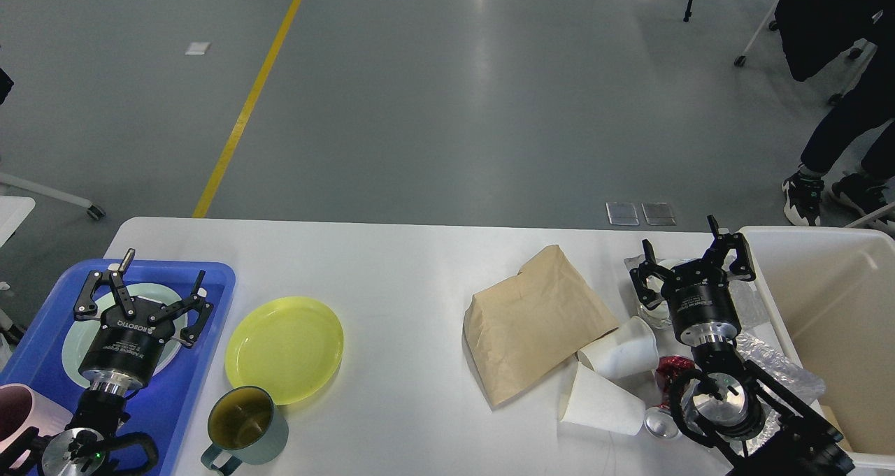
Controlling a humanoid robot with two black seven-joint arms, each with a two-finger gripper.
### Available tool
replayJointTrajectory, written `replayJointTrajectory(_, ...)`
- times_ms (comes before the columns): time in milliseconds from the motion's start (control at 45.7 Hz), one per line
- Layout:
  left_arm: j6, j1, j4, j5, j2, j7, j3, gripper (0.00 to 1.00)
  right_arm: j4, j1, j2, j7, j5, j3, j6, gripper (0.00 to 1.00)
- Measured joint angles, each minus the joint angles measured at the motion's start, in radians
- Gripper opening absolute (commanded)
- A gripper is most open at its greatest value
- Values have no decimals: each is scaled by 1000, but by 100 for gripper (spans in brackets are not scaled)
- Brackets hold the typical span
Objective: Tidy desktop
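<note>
At the bottom edge of the frame, on the white tabletop (391, 266), a teal mug (245, 427) stands upright at lower left, just beside the blue tray (210, 280). At lower right lie two white paper cups (601, 399) on their sides, a small silver can (661, 423) and a red wrapper (672, 371), crowded against the right arm. Just above the mug a yellow plate (284, 348) lies flat. At right centre a crumpled brown paper bag (535, 322) lies with its long axis running from lower left to upper right. The left pincer (143, 280) hangs over a pale green plate (77, 336) in the tray, fingers spread wide and holding nothing. The right pincer (692, 259) is also wide and empty, hovering over some clear plastic (752, 305) at the tabletop's right end, beside the beige bin (825, 301). The litter sits below and left of the right pincer, so that arm is much the nearer to it, and the bin lies directly right. The dishes fall to the left arm. Beyond the tabletop's far edge is grey floor with a yellow line (252, 98).
</note>
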Motion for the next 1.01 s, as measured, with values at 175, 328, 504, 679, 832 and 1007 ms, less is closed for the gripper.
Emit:
replayJointTrajectory(175, 0, 0, 0, 0, 7, -4, 1, 97, 0, 0, 0, 0, 0, 0, 0, 100)
replayJointTrajectory(328, 0, 0, 5, 1, 12, -6, 2, 97, 0, 0, 0, 0, 0, 0, 0, 100)
replayJointTrajectory(504, 2, -14, 7, 4, 29, 0, 4, 96, -2, 1, 0, 0, -1, 0, 0, 100)
replayJointTrajectory(679, 7, -28, 8, 6, 110, 2, 13, 96, -3, 2, 0, 0, -1, 0, 0, 100)
replayJointTrajectory(832, 4, -45, 7, 3, 198, 1, 75, 96, -3, 2, 0, 0, -1, 0, 0, 100)
replayJointTrajectory(1007, -1, -196, 9, 8, 404, -1, 380, 96, -4, 2, 0, 0, -1, 0, 0, 100)
